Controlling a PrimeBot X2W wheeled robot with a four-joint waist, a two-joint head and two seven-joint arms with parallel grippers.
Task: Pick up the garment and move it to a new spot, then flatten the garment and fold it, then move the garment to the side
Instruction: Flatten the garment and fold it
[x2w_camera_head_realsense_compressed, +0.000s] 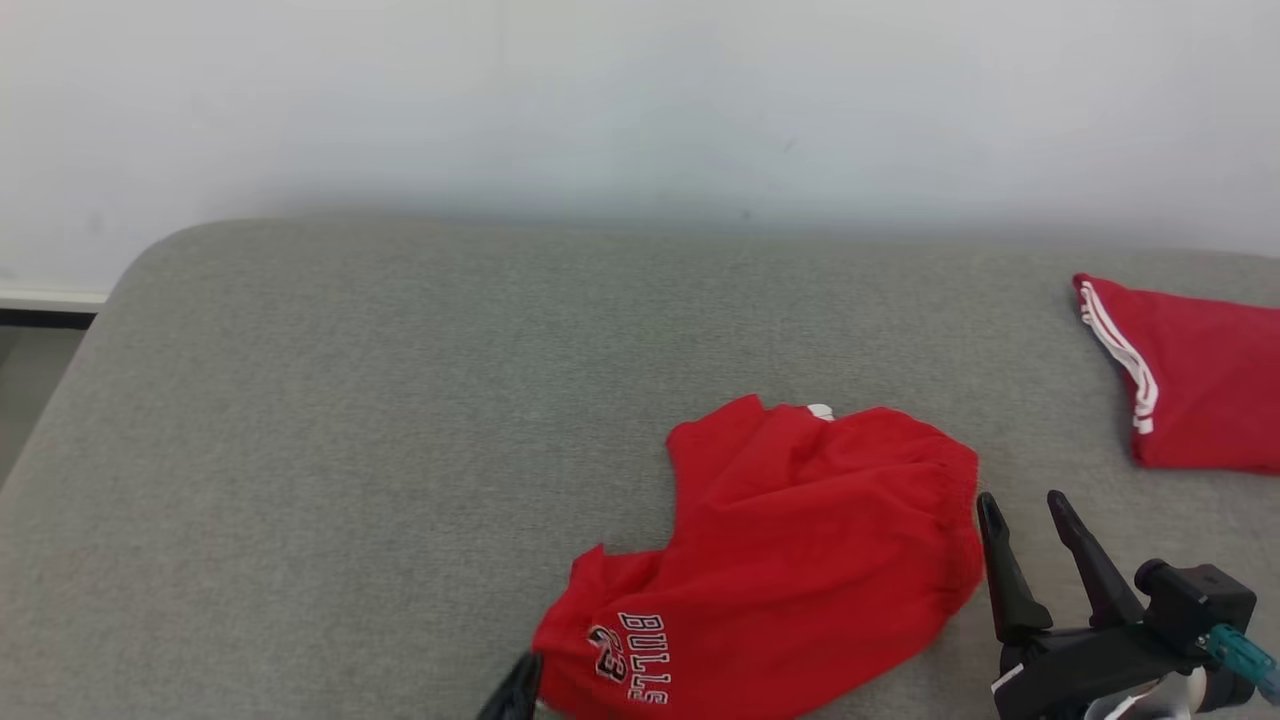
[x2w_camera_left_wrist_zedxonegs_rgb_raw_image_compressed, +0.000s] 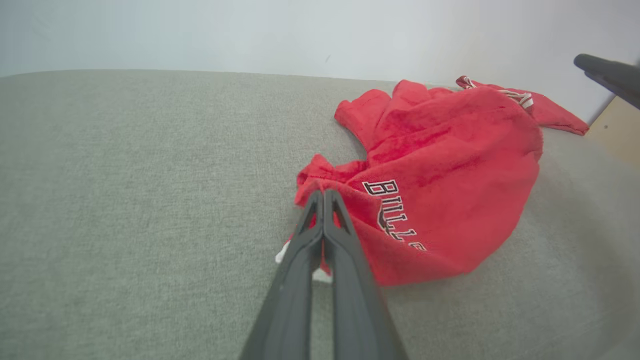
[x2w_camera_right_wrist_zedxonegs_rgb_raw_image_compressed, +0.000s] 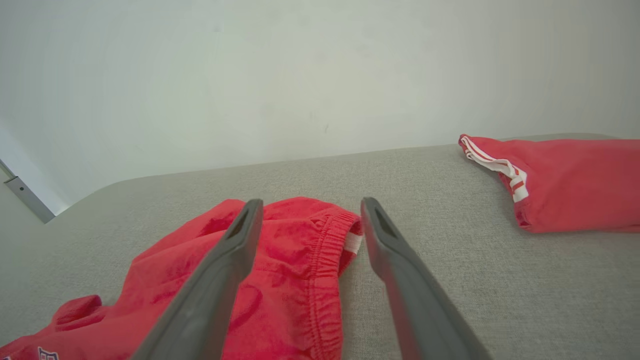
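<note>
The garment (x2w_camera_head_realsense_compressed: 800, 540) is a pair of red shorts with white "BULLS" lettering, lying rumpled on the grey padded surface (x2w_camera_head_realsense_compressed: 350, 450) right of centre at the front. My left gripper (x2w_camera_head_realsense_compressed: 518, 688) is at the shorts' lower left corner; in the left wrist view its fingers (x2w_camera_left_wrist_zedxonegs_rgb_raw_image_compressed: 322, 194) are pressed together with the bunched red hem at their tips. My right gripper (x2w_camera_head_realsense_compressed: 1023, 500) stands open just right of the elastic waistband (x2w_camera_right_wrist_zedxonegs_rgb_raw_image_compressed: 325, 250). One of its fingers (x2w_camera_right_wrist_zedxonegs_rgb_raw_image_compressed: 240, 235) is over the cloth, the other over bare grey, and nothing is between them.
A second red garment with white stripes (x2w_camera_head_realsense_compressed: 1200, 385) lies folded at the far right edge of the surface. A pale wall (x2w_camera_head_realsense_compressed: 640, 100) runs behind. The surface's rounded left corner (x2w_camera_head_realsense_compressed: 130, 270) drops off toward the floor.
</note>
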